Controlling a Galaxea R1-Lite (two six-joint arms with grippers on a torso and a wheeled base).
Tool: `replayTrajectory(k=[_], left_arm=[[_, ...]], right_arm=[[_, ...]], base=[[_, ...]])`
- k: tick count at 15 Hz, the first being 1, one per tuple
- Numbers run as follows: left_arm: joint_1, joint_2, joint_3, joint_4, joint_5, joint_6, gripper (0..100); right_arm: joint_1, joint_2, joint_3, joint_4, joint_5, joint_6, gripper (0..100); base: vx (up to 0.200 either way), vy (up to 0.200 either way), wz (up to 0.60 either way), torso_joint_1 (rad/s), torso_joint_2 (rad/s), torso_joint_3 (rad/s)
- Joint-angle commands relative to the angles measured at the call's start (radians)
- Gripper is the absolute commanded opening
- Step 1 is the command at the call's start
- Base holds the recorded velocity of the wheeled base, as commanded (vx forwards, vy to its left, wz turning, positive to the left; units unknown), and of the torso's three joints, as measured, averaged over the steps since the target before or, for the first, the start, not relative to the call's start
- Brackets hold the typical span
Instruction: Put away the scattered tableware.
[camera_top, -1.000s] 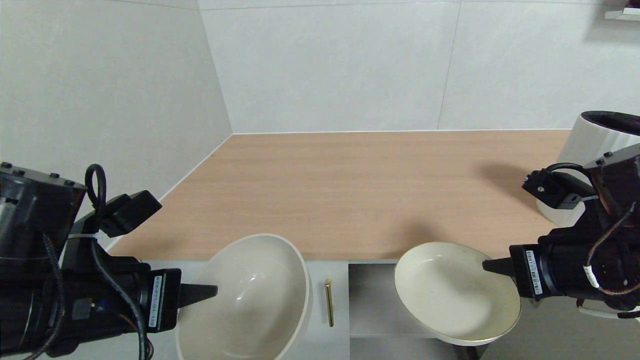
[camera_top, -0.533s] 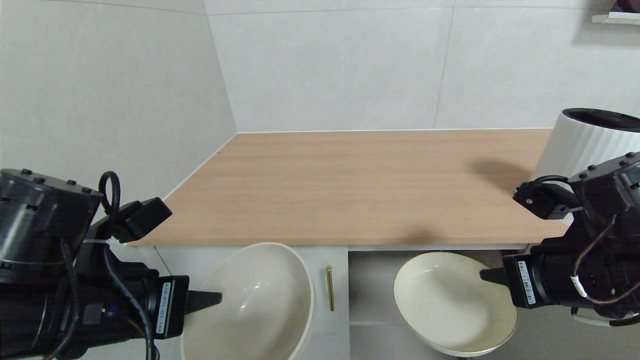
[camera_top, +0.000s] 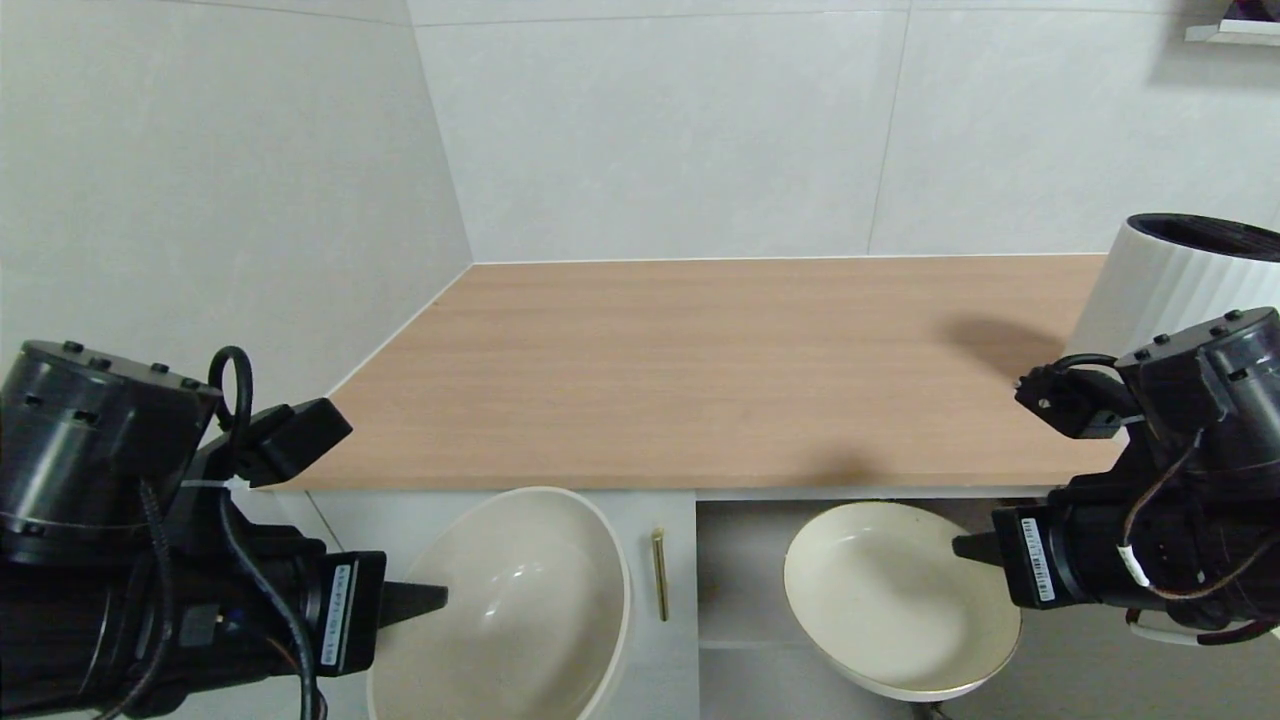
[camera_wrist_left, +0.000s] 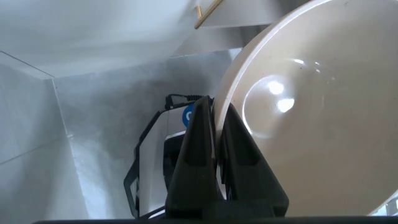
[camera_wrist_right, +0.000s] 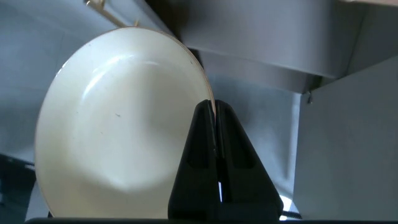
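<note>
Head view: at lower left, the left gripper (camera_top: 440, 600) pinches the rim of a cream bowl (camera_top: 520, 600). At lower right, the right gripper (camera_top: 960, 547) clamps a shallow plate (camera_top: 890, 600) before the open cabinet (camera_top: 740, 570). With such thin rim grips, either dish may tilt and slip out.

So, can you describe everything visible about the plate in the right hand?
The plate is round, shallow, cream-white and glossy like glazed ceramic, with a thin darker line along its rim. It is empty. The right hand is shut on its rim and holds it in the air, slightly tilted, below the wooden countertop edge, before an open grey cabinet. Nothing else touches it.
</note>
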Motion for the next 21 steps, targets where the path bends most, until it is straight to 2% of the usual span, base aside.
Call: replayTrajectory(k=[1,5,15,21], left_arm=[[0.000,0.008,0.000,0.000,0.000,-0.001,0],[0.000,0.011,0.000,0.000,0.000,-0.001,0],[0.000,0.017,0.000,0.000,0.002,-0.001,0],[0.000,0.017,0.000,0.000,0.000,-0.001,0]], right_arm=[[0.000,0.016,0.005,-0.009,0.000,0.000,0],[0.000,0.022,0.012,-0.019,0.000,0.000,0],[0.000,0.022,0.013,-0.019,0.000,0.000,0],[0.000,0.024,0.013,-0.019,0.000,0.000,0]], base=[[0.000,0.000,0.00,0.000,0.00,0.000],[0.000,0.000,0.00,-0.086,0.22,0.128],[0.000,0.000,0.00,-0.164,0.46,0.289],[0.000,0.000,0.00,-0.078,0.34,0.246]])
